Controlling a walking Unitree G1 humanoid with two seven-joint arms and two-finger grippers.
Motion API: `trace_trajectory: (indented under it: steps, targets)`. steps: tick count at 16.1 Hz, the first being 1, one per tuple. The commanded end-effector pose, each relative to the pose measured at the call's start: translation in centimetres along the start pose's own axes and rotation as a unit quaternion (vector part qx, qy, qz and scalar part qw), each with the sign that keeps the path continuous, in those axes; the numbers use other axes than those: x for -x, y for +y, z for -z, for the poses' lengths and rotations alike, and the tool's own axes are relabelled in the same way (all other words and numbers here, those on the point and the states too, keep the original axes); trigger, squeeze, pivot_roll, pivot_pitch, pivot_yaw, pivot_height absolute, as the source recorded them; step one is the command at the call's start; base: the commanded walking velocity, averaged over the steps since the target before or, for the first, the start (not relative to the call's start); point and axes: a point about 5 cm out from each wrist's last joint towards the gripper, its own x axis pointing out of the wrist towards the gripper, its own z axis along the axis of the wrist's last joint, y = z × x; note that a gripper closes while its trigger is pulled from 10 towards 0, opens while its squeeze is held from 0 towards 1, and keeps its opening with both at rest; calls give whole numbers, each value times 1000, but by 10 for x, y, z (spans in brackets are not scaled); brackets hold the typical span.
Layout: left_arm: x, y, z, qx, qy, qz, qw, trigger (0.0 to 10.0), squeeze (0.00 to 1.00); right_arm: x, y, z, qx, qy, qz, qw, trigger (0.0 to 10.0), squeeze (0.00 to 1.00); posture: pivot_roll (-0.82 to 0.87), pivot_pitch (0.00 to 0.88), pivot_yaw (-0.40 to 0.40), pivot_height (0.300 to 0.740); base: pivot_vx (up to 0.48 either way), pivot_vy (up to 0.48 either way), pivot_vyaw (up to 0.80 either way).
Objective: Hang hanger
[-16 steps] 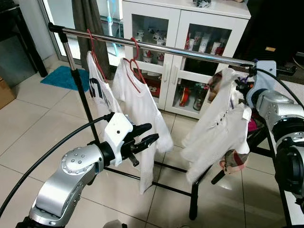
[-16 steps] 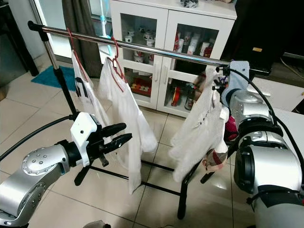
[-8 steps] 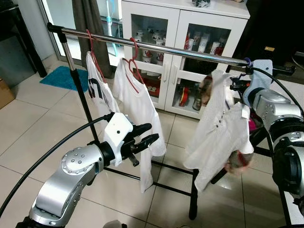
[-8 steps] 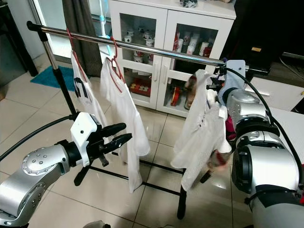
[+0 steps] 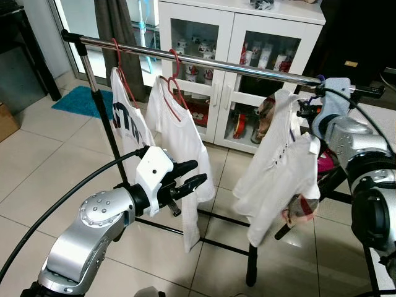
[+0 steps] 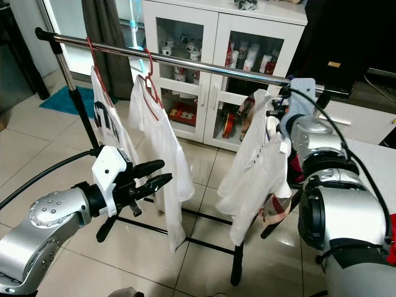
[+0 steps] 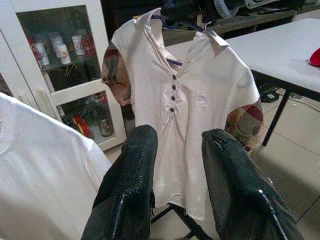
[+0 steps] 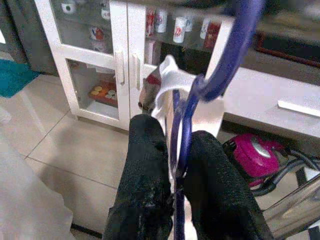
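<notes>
Shirt position changed: the cream polo shirt on its blue plastic hanger has swung back leftward from a second ago and now hangs closer under the right end of the chrome garment rail. Right gripper stays pinched on the hanger neck; hook looks at rail height, whether seated cannot be told. Judgement: hanging step near completion, release not yet done. Left gripper holds unchanged, fingers spread, empty, near the two white T-shirts on red hangers.
</notes>
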Motion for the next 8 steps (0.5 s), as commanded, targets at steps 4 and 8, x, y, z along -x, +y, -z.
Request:
trace_trajectory:
  steps: [4,8]
  targets:
    - [3,-5,0,-3,7,3,1000,10000,0,-1,1,-6,-9,-4,27,1000,10000,1000,31,0,-78,710,0,0,0]
    - [7,-8,2,1,11,-2,1000,10000,0,-1,-1,-9,-30,-19,52,998,10000,0,41,0,-85,710,0,0,0]
